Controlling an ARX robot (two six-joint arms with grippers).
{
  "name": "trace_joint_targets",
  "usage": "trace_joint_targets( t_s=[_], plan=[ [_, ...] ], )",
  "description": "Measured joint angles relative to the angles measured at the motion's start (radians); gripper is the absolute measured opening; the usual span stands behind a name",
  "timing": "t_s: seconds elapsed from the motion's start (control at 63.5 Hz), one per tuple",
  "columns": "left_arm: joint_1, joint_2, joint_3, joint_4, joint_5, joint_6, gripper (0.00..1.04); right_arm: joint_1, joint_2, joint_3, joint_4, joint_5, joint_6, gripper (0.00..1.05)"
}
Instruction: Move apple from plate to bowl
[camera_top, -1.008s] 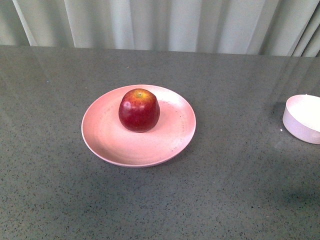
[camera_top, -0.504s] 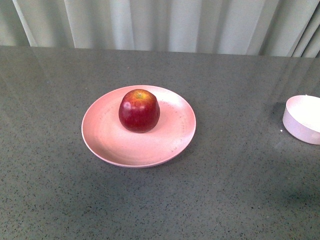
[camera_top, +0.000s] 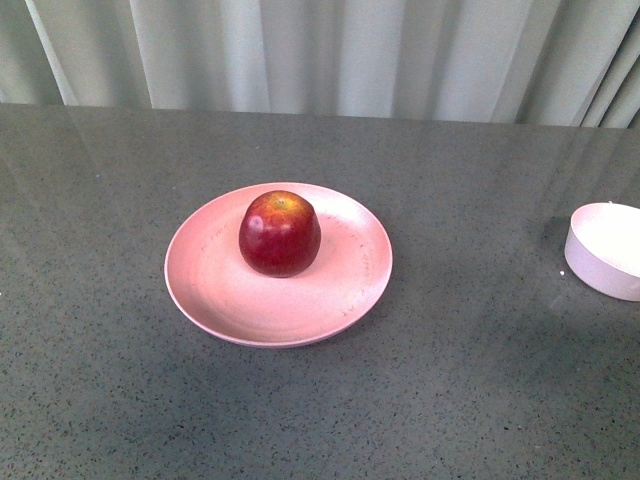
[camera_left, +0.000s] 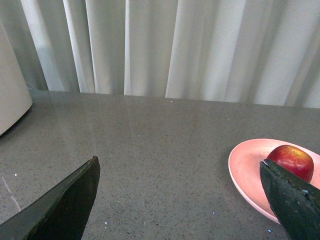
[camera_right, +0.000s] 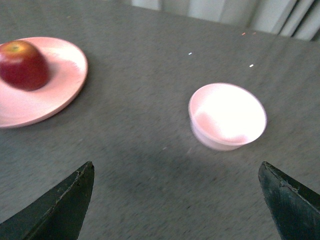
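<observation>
The dark red apple (camera_top: 280, 233) sits on the wide pale pink plate (camera_top: 215, 290) in the middle of the grey table. The small deep pale pink bowl (camera_top: 607, 250) stands empty at the right edge of the front view. Neither arm shows in the front view. My left gripper (camera_left: 179, 171) is open and empty above bare table, with the apple (camera_left: 291, 160) and plate (camera_left: 247, 170) just beyond one fingertip. My right gripper (camera_right: 176, 172) is open and empty, with the bowl (camera_right: 227, 116) ahead between its fingers and the apple (camera_right: 22, 65) on the plate (camera_right: 60, 82) off to one side.
Pale curtains (camera_top: 330, 55) hang behind the table's far edge. A rounded white object (camera_left: 11, 95) stands at the side of the left wrist view. The grey speckled table (camera_top: 470, 380) lies between plate and bowl.
The whole front view has shifted: plate, apple, bowl and the table's far edge sit slightly lower in the picture. The apple stays on the plate.
</observation>
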Motion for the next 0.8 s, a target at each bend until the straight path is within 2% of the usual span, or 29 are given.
trace_joint_targets(
  t_s=[0.157,0.331,0.803],
  plan=[
    [0.000,0.000,0.000,0.000,0.000,0.000,0.96,-0.024,0.377,0.139,0.140,0.041,0.009,0.96],
    [0.000,0.000,0.000,0.000,0.000,0.000,0.96,-0.044,0.698,0.299,0.168,0.092,0.082,0.96],
    [0.000,0.000,0.000,0.000,0.000,0.000,0.96,-0.073,0.910,0.490,0.135,0.158,0.242,0.96]
  ],
)
